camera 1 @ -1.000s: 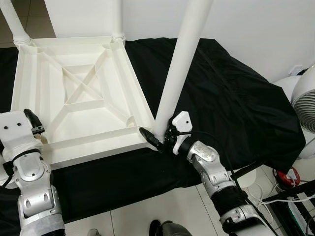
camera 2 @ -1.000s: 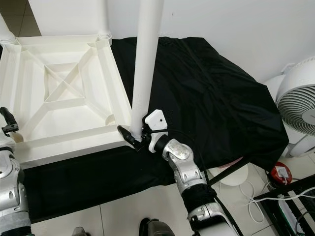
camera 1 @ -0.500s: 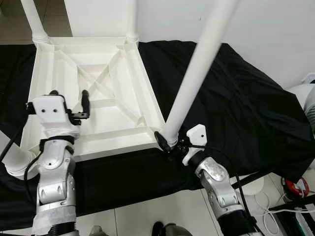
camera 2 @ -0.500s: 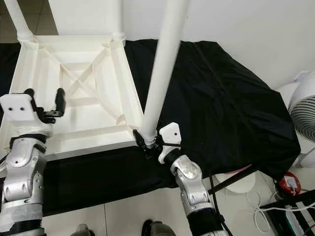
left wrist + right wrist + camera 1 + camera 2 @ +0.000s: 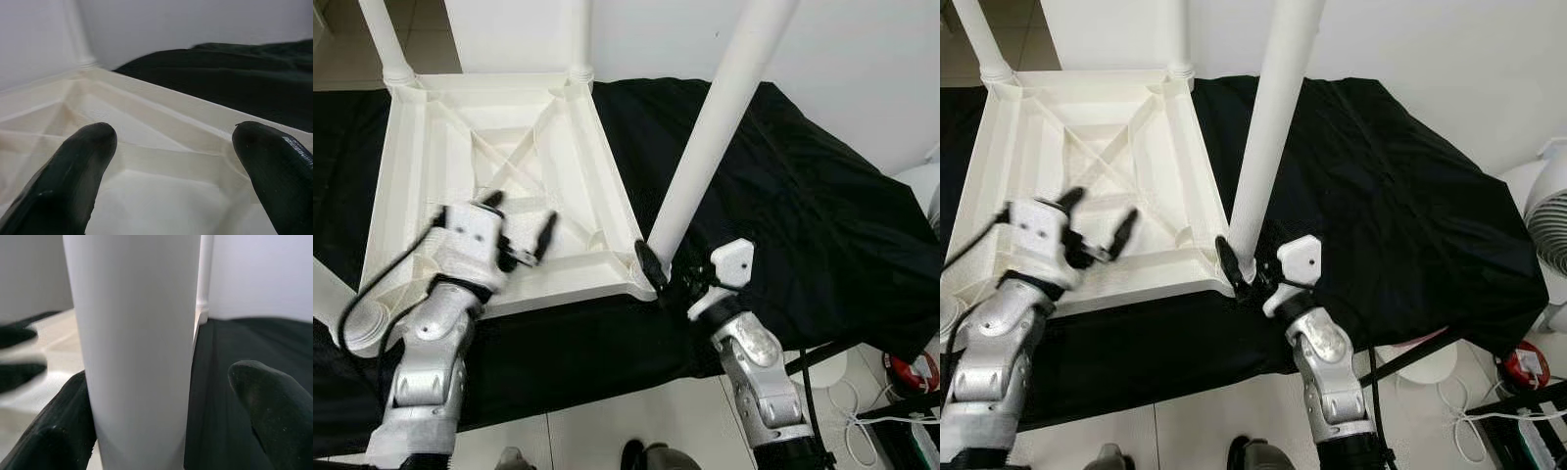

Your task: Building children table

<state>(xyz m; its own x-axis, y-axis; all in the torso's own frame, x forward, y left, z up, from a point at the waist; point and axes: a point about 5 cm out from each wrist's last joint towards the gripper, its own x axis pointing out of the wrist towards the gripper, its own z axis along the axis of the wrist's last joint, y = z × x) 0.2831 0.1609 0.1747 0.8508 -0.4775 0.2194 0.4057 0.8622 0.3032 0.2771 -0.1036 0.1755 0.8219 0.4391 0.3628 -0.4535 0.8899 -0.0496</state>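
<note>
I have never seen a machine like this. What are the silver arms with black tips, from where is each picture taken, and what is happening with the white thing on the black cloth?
This is a humanoid robot with two silver arms; each ends in a gripper with two black fingers. The two wide pictures come from cameras in its head, looking down. The two close pictures come from cameras on its wrists, looking along the fingers.

On a black cloth lies a white children's table, upside down, so you see the ribs under its top. Legs stand up from its far corners.

The right gripper is at the near right corner, with its jaws around the bottom of a white leg. One finger touches the leg and the other stands apart from it, so the grip looks loose. The left gripper hovers open over the underside of the table and holds nothing; it is blurred. A white fan stands at the right edge.
</note>
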